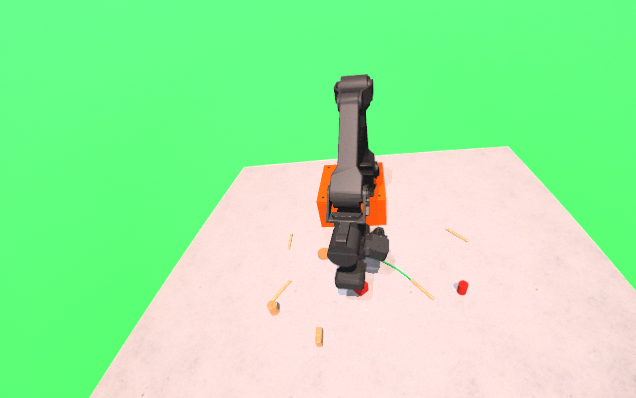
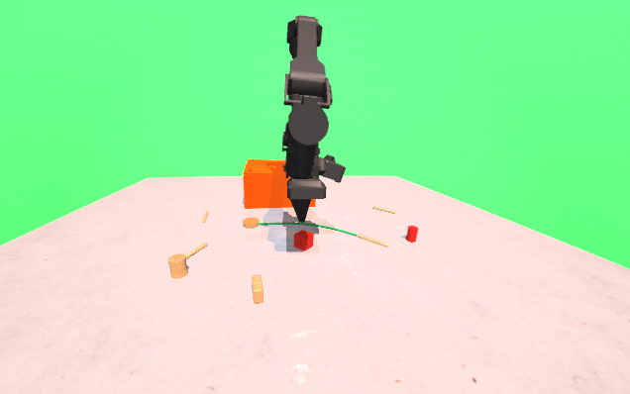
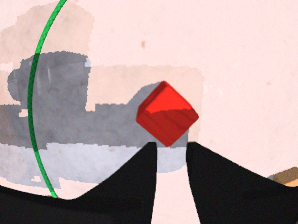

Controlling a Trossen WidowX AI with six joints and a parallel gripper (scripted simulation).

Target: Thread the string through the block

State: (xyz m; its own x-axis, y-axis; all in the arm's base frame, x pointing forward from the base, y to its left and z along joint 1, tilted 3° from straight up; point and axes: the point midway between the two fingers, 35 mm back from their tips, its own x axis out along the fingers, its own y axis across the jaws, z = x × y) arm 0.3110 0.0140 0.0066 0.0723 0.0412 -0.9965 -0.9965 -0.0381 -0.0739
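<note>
The wooden block (image 1: pixel 319 336) (image 2: pixel 258 289) stands at the front left; its edge shows in the wrist view (image 3: pixel 286 176). Its hole cannot be made out. The round button (image 1: pixel 323 253) (image 2: pixel 251 223) lies left of the arm. The green string (image 1: pixel 397 270) (image 3: pixel 31 95) runs from it, bowed, to the right. The thin stick (image 1: pixel 422 290) (image 2: pixel 372 241) on its end lies on the table. My gripper (image 2: pixel 301 221) (image 3: pixel 170 149) is slightly open, with nothing between its fingers. It points down above the table, just behind the red cube. In the top view the arm hides the fingertips.
A red cube (image 1: pixel 363 290) (image 2: pixel 303 241) (image 3: pixel 167 114) lies near the fingertips. A red cylinder (image 1: pixel 462 287) (image 2: pixel 412 234) stands right of the strung stick. A wooden cylinder (image 1: pixel 273 307) (image 2: pixel 178 266) stands left, with a loose stick (image 1: pixel 282 290) (image 2: pixel 197 250) beside it. Other loose sticks (image 1: pixel 290 241) (image 1: pixel 457 235) lie farther back.
</note>
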